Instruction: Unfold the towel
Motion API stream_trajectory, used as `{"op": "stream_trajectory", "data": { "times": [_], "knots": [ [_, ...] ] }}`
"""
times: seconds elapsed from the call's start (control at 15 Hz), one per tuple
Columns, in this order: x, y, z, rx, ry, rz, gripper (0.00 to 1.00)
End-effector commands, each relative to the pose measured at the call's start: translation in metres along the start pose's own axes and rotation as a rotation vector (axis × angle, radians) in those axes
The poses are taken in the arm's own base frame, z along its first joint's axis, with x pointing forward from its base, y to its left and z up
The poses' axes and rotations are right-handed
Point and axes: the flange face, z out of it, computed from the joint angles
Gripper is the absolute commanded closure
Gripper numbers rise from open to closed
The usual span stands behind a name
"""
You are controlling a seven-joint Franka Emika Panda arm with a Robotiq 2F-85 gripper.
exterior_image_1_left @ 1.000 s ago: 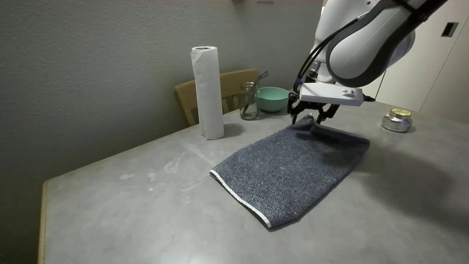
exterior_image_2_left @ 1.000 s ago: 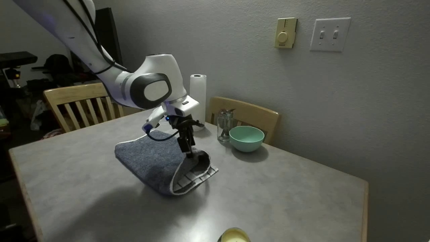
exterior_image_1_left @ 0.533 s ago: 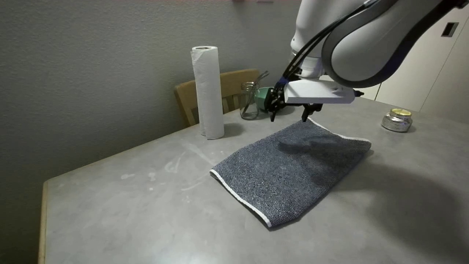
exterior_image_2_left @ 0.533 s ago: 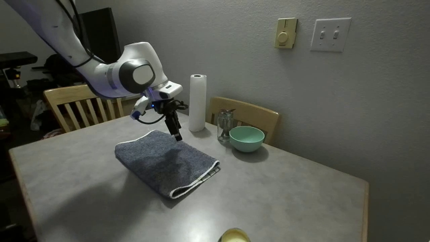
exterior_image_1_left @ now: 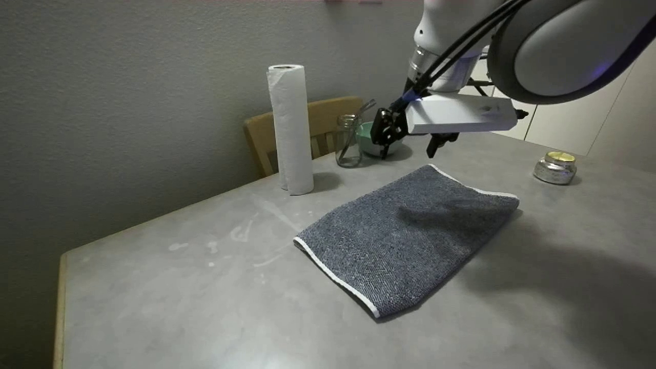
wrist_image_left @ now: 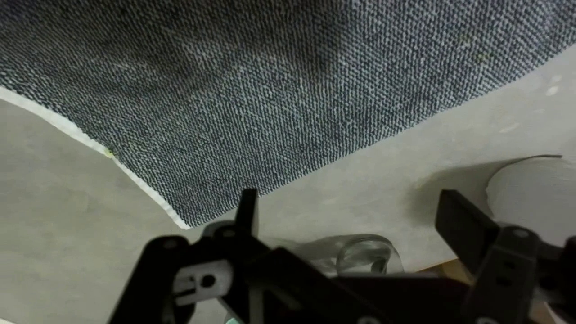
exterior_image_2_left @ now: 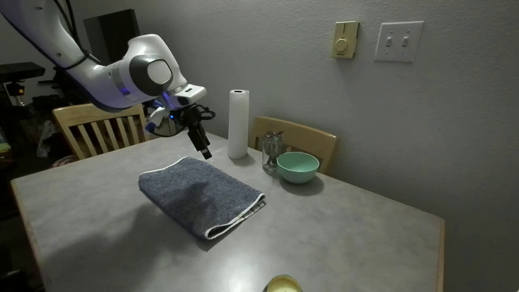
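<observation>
Towel [exterior_image_1_left: 405, 246] lies to the right of the paper roll [exterior_image_1_left: 292, 133] and nearer the camera in an exterior view, a fairly flat rectangle with white edging at both ends, which alone might pass for finished. Also right of the roll, the gripper [exterior_image_1_left: 408, 152] hangs with its fingers wide apart and nothing between them. In an exterior view where the towel [exterior_image_2_left: 198, 194] lies mostly left of the roll, the end facing the camera shows stacked layers, a striped one peeping out underneath, so at least one fold seems left to open. In the wrist view the towel [wrist_image_left: 270, 112] spreads up and left from what looks like the roll, upper face smooth, and the spread fingers pinch no cloth. What remains, presumably, is lifting the upper layer and turning it over; the number of layers cannot be told
</observation>
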Motion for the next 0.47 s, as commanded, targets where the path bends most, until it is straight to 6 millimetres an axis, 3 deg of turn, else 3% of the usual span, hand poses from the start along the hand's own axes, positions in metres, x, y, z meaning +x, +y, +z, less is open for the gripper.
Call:
{"op": "stream_trajectory", "data": {
  "times": [0.0, 0.07, 0.13, 0.4],
  "knots": [
    [-0.031, 0.012, -0.016, 0.012, -0.042, -0.053, 0.0],
    [-0.042, 0.012, -0.017, 0.022, -0.074, -0.071, 0.0],
    [-0.024, 0.002, -0.007, 0.009, -0.034, -0.037, 0.0],
    [-0.028, -0.001, -0.009, 0.015, -0.04, -0.036, 0.0]
  ]
}}
